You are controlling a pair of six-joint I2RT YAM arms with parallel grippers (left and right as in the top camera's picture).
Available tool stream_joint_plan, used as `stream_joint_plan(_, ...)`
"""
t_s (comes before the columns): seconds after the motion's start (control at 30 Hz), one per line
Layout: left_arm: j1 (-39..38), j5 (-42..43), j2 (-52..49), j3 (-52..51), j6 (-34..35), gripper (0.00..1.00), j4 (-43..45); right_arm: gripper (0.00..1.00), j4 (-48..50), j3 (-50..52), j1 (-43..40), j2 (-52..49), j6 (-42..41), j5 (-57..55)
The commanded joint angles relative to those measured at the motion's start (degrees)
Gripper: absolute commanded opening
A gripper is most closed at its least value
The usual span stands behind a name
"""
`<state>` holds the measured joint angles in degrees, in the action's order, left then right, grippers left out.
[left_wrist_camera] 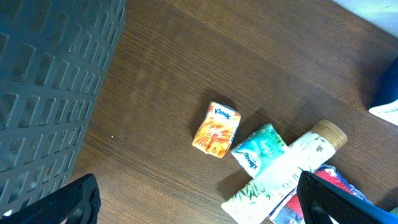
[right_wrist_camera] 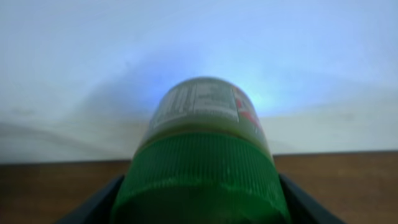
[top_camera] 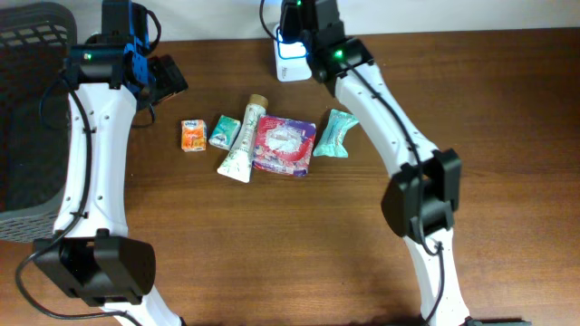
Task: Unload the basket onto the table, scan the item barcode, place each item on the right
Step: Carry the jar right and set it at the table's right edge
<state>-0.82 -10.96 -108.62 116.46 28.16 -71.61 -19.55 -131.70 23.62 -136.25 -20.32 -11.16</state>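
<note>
In the right wrist view, my right gripper is shut on a jar with a ribbed green lid. Its printed label faces a pale wall lit with a bluish glow. In the overhead view this gripper hangs at the table's far edge, just above the white scanner with its blue light. The jar itself is hidden there. My left gripper is open at the far left with nothing in it. In its own view it hovers over bare wood beside the packs.
A row of items lies mid-table: an orange tissue pack, a teal pack, a white tube, a red-and-pink pack and a teal pouch. A dark mesh basket stands at the left edge.
</note>
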Motion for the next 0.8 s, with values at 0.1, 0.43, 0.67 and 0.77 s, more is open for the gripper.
stream_joint_plan(0.1,0.0,-0.4,0.0,-0.1,0.5,0.99,-0.1,0.57,9.4,0.4,-0.1,-6.6,6.9,-1.5)
stream_joint_plan(0.43,0.0,-0.4,0.0,-0.1,0.5,0.99,-0.1,0.53,5.7,0.3,-3.9,-0.3,8.3,-8.8)
stream_joint_plan(0.67,0.0,-0.4,0.0,-0.1,0.5,0.99,-0.1,0.51,-19.1,0.3,-23.9,7.0,-0.2,-8.8)
stream_joint_plan(0.77,0.0,-0.4,0.0,-0.1,0.5,0.99,-0.1,0.52,-28.6,0.3,-34.3,6.1,-1.2,-8.5)
